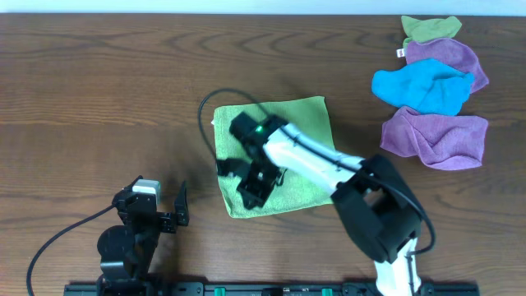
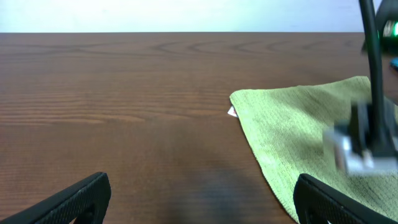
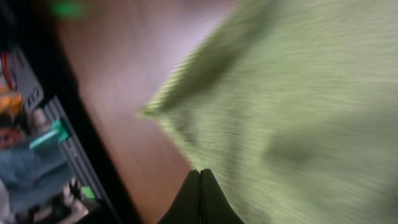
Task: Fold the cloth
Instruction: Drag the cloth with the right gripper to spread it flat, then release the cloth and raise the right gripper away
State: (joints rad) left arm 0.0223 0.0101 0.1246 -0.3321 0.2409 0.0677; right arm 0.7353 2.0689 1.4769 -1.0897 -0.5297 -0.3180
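Observation:
A green cloth (image 1: 300, 123) lies flat on the wooden table near the middle, roughly square. It also shows in the left wrist view (image 2: 292, 130) and, blurred, in the right wrist view (image 3: 298, 93). My right gripper (image 1: 251, 193) is over the cloth's near-left part; its fingers (image 3: 199, 171) are pressed shut at the cloth's edge, with no cloth visibly pinched. My left gripper (image 1: 160, 199) is open and empty over bare table left of the cloth, fingers wide apart (image 2: 202, 202).
A pile of cloths sits at the far right: green (image 1: 431, 29), purple (image 1: 450, 56), blue (image 1: 423, 86) and another purple (image 1: 436, 138). A black cable (image 1: 204, 107) loops past the cloth's far-left corner. A white tag (image 2: 232, 112) sticks out at that corner.

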